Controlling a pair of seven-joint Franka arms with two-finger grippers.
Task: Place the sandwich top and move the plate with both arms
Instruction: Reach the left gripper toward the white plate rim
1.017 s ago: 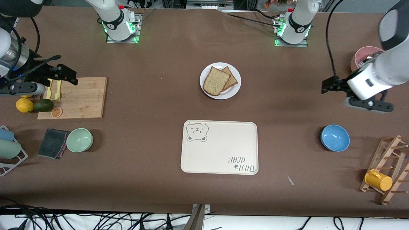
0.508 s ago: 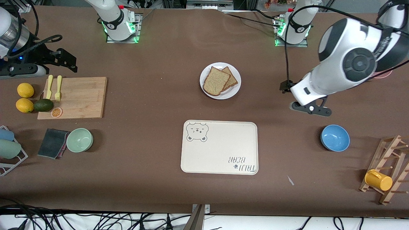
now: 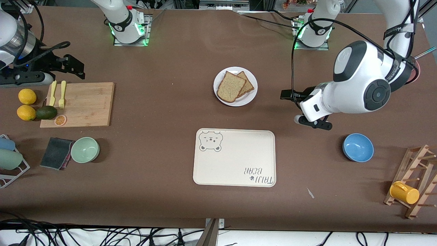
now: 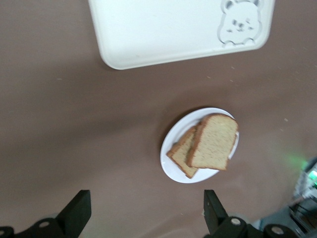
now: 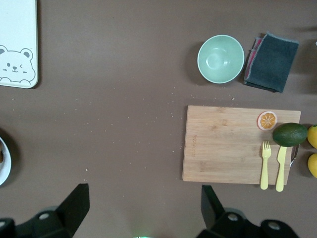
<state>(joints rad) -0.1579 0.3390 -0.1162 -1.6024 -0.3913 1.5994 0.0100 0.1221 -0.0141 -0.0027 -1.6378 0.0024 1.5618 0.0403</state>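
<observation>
The white plate [image 3: 246,99] stands at the table's middle, between the robot bases and the tray. On it the sandwich top [image 3: 230,86], a light speckled slice, lies overlapping a darker tan slice [image 3: 248,83]. My left gripper [image 3: 289,95] is open and empty above the table, beside the plate toward the left arm's end. Its wrist view shows the plate [image 4: 171,164] and sandwich top [image 4: 213,142] ahead of the open left gripper [image 4: 146,218]. My right gripper [image 3: 73,66] is open and empty, over the table by the cutting board, and also shows in its wrist view [image 5: 143,208].
A cream bear tray [image 3: 235,160] lies nearer the camera than the plate. A blue bowl [image 3: 357,147] and a wooden rack with a yellow mug [image 3: 404,192] are toward the left arm's end. A cutting board [image 3: 85,106], a green bowl [image 3: 85,149] and a cloth [image 3: 56,153] are toward the right arm's end.
My left arm has swung in from its end of the table to beside the plate. My right gripper has drawn back off the cutting board. Plate and bread have not moved.
</observation>
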